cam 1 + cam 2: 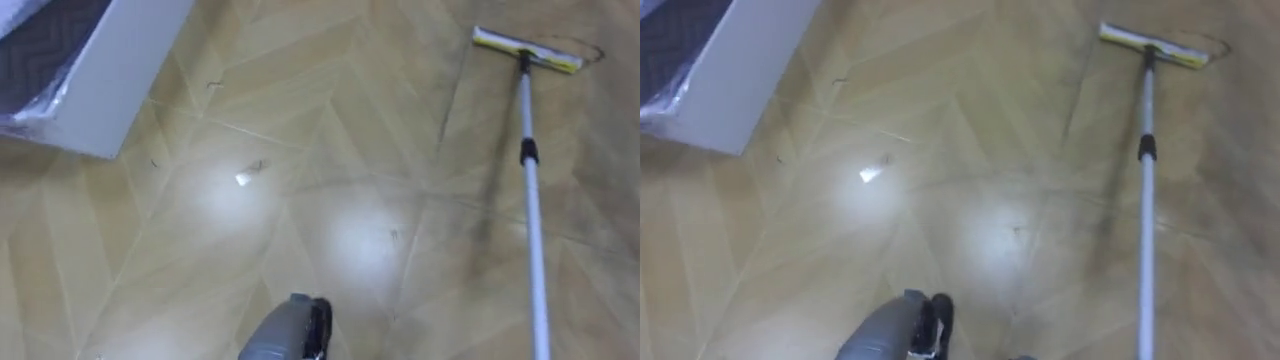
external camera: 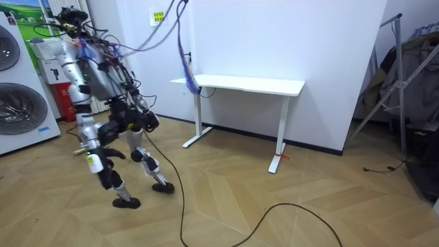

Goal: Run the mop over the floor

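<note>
The mop (image 1: 531, 170) is stretched over the wooden floor (image 1: 380, 120), its yellow head (image 1: 527, 48) set down far ahead and its pole led back past the lower edge. A leg is seen at the bottom. A white scrap (image 1: 243, 178) and dark strands are left lying, so most of the mopping is judged undone

One mop (image 1: 528, 150), one white table (image 2: 250, 84), two washing machines (image 2: 20, 110).
</note>
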Robot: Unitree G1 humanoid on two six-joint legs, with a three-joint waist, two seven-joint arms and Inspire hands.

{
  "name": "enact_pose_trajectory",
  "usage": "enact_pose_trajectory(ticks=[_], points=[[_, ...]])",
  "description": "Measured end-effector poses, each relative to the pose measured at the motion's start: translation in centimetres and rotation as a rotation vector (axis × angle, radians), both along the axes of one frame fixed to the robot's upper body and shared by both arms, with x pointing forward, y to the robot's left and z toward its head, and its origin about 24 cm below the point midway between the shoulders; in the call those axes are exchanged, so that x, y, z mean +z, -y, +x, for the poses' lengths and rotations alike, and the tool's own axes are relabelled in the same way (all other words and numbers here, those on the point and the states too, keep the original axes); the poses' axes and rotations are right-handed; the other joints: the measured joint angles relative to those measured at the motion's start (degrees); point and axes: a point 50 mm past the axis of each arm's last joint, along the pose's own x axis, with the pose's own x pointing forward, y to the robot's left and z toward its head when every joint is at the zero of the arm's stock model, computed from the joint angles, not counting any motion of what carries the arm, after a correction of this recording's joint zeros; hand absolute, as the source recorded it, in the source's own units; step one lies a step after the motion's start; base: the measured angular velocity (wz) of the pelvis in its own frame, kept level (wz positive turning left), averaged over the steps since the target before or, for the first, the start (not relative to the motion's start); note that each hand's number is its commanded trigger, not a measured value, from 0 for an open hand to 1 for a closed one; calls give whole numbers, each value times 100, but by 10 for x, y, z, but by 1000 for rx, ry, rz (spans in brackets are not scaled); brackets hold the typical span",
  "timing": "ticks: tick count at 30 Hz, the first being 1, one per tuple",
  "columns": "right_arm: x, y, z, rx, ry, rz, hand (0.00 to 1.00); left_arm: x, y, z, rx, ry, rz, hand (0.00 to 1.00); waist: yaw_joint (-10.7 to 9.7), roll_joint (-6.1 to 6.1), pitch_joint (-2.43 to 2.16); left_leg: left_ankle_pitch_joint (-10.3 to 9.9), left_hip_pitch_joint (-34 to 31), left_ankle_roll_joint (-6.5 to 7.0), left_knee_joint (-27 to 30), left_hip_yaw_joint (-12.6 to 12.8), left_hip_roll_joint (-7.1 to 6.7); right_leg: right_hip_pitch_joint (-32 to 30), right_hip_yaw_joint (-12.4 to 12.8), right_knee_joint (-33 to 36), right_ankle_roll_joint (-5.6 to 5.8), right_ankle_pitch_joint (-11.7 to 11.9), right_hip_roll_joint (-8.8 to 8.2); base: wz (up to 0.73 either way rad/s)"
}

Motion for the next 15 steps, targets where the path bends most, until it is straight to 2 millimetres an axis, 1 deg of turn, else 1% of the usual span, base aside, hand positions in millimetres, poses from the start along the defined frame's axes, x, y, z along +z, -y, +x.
enact_pose_trajectory(ticks=[1, 2, 3, 4, 5, 6, 7, 8, 9, 10, 11, 12, 13, 14, 15], points=[[-3, -4, -13, -3, -34, 10, 100, 0, 1, 0, 0, 5, -3, 0, -33, 29, -15, -50, 58, 29, 13, 28, -3, -12, -40, 107, 10, 107, -22, -22], [-5, -10, -31, -9, -83, 21, 100, 0, 2, 2, 0, 21, -5, 0, -104, 88, -30, -115, 125, 50, 53, 59, -5, -79, -56, 345, 8, 369, -49, -21], [-9, -19, -43, -13, -112, 39, 100, 0, 3, 6, 10, 44, -5, 0, -236, 142, -33, -142, 165, 82, 83, 55, -2, -230, -1, 601, 26, 710, -48, -37], [-12, -30, -49, -12, -128, 60, 100, 0, 3, 11, 11, 67, -2, 0, -279, 170, -20, -174, 215, 93, 56, 0, -6, -457, 163, 871, 3, 1005, 26, -49], [-14, -34, -49, -9, -129, 65, 100, -1, 5, 12, 16, 79, 1, 0, -263, 187, -15, -234, 246, 75, 7, -105, -16, -607, 212, 918, -12, 1033, 73, -102], [-17, -40, -41, 12, -119, 63, 100, -1, 8, 12, 33, 88, 7, 0, -210, 242, 18, -431, 323, -78, -101, -393, -22, -945, 272, 932, -35, 863, 212, -104], [-18, -42, -35, 29, -109, 61, 100, -2, 9, 12, 37, 89, 7, 0, -213, 279, 49, -437, 338, -85, -103, -462, -22, -1081, 202, 819, -44, 743, 230, -126], [-19, -45, -27, 56, -95, 51, 100, -3, 15, 12, 49, 94, 8, 0, -211, 339, 71, -435, 431, -112, -206, -662, -59, -1215, 70, 282, -46, 631, 278, -101], [-19, -46, -18, 80, -85, 36, 100, -4, 17, 9, 55, 90, 18, 0, -223, 372, 62, -410, 534, -163, -314, -904, -131, -1144, 9, -584, -74, 628, 339, -93], [-20, -48, -14, 91, -79, 31, 100, -4, 17, 7, 58, 87, 25, 0, -246, 377, 68, -409, 585, -196, -328, -975, -151, -1069, 8, -1031, -88, 659, 377, -52], [-20, -49, -5, 120, -72, 20, 100, -3, 16, 3, 67, 81, 44, 0, -315, 332, 100, -441, 598, -316, -274, -1161, -263, -929, -58, -1332, -203, 868, 367, 7], [-19, -48, -1, 106, -70, 4, 100, -3, 15, 3, 67, 83, 55, 0, -341, 383, 74, -447, 608, -389, -212, -1199, -273, -823, -315, -1261, -330, 835, 228, 38], [-18, -47, 3, 94, -71, 0, 100, -3, 14, 3, 67, 84, 62, 0, -344, 375, 71, -439, 604, -405, -160, -1192, -282, -783, -454, -1204, -361, 780, 156, 68], [-16, -45, 15, 83, -54, -13, 100, -2, 8, 1, 63, 79, 81, 0, -314, 296, 86, -467, 574, -456, -7, -1165, -272, -767, -559, -1026, -393, 629, 76, 61], [-13, -41, 34, 72, -11, -30, 100, -1, 3, -5, 65, 67, 97, 0, -219, 163, 115, -495, 477, -509, 317, -1152, -254, -781, -583, -839, -430, 450, 60, 54]])
